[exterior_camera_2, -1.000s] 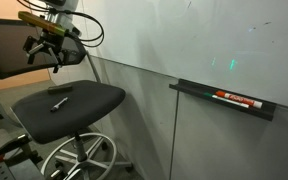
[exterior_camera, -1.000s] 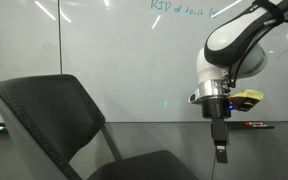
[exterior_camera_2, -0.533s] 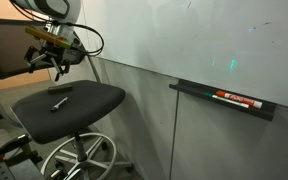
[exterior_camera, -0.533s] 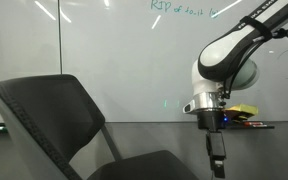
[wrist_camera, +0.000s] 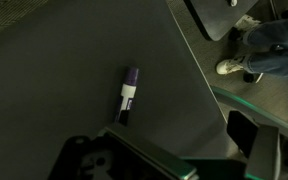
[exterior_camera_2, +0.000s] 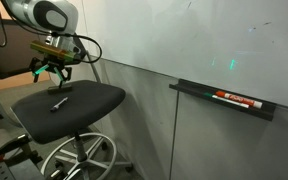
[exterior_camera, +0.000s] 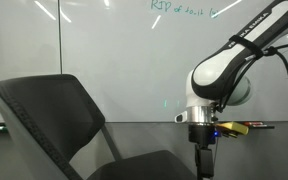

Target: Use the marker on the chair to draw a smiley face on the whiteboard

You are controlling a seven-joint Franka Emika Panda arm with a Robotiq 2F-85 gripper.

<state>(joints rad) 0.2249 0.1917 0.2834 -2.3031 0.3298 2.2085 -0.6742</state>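
Where one marker [exterior_camera_2: 58, 104] lies, one chair [exterior_camera_2: 99, 94].

You had both exterior views facing the chair [exterior_camera_2: 84, 98] and whiteboard [exterior_camera_2: 184, 40]; your wrist view looked closely down onto that chair.

The marker [wrist_camera: 128, 93] is showing a purple cap, a white band and a black body. The chair [exterior_camera: 44, 115] is presenting dark grey padding with a light grey edge. The whiteboard [exterior_camera: 114, 60] is displaying white with green handwriting [exterior_camera: 179, 7]. The arm [exterior_camera: 224, 70] is showing white with black joints.
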